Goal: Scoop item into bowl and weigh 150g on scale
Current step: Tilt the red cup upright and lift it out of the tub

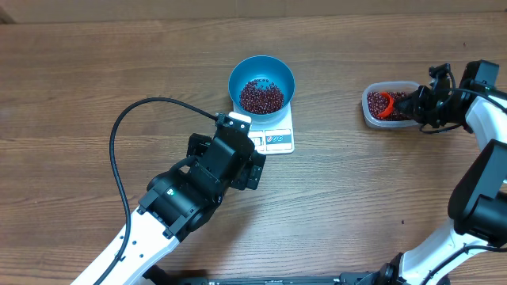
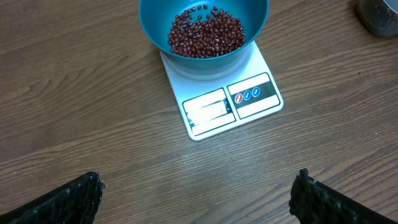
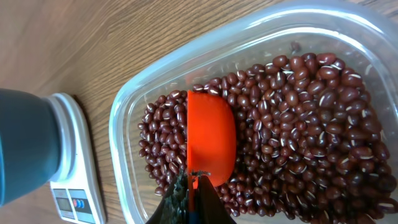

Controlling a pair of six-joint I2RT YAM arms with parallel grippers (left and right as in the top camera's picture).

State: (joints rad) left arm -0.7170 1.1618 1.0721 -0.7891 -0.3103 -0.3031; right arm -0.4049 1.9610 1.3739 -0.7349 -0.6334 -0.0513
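The blue bowl [image 1: 238, 75] stands on the white scale [image 1: 279, 140] and holds a heap of dark red-brown beans [image 1: 261, 96]. In the left wrist view the bowl [image 2: 205, 65], its beans [image 2: 206, 34] and the scale [image 2: 230, 102] lie ahead of my left gripper [image 2: 199, 180], which is wide open over bare wood just short of the scale. My right gripper [image 3: 194, 177] is shut on the handle of an orange-red scoop [image 3: 211, 137]. The scoop lies among the beans [image 3: 298, 112] in a clear plastic tub [image 3: 124, 124].
The clear tub [image 1: 371, 113] sits at the right of the wooden table, apart from the scale. A black cable [image 1: 119, 134] loops from the left arm over the table's left half. The scale's display panel [image 2: 208, 111] faces the left gripper.
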